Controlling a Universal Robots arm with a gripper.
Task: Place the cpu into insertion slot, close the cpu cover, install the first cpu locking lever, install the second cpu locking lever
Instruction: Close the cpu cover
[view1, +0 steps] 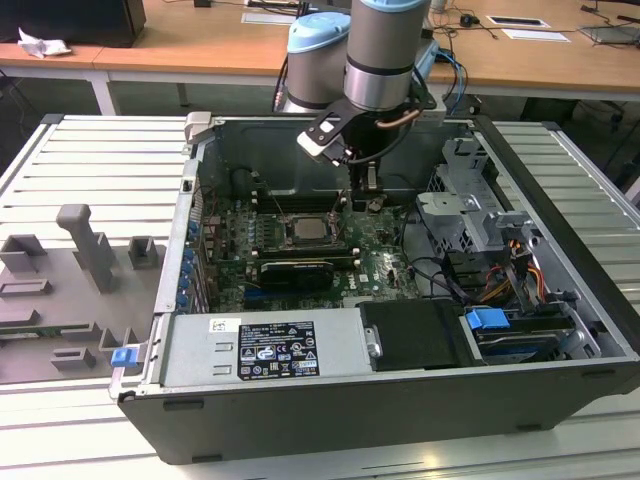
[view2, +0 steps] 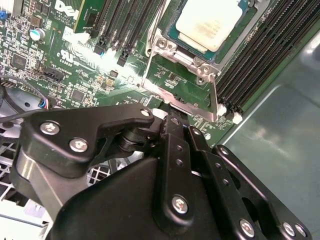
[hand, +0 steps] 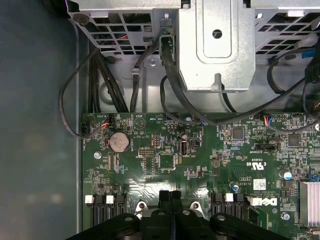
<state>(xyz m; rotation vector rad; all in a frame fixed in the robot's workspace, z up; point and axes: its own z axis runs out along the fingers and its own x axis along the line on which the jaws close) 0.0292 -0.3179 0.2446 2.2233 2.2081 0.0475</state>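
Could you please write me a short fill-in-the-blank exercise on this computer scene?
1. The cpu lies in the ___.
2. The cover is ___, off the cpu.
3. The gripper is ___, its tips near the cover's edge.
4. The board is coloured ___.
Missing words: slot; open; shut; green.

Dull metal cpu (view2: 207, 22), glossy green circuit board (hand: 165, 145).
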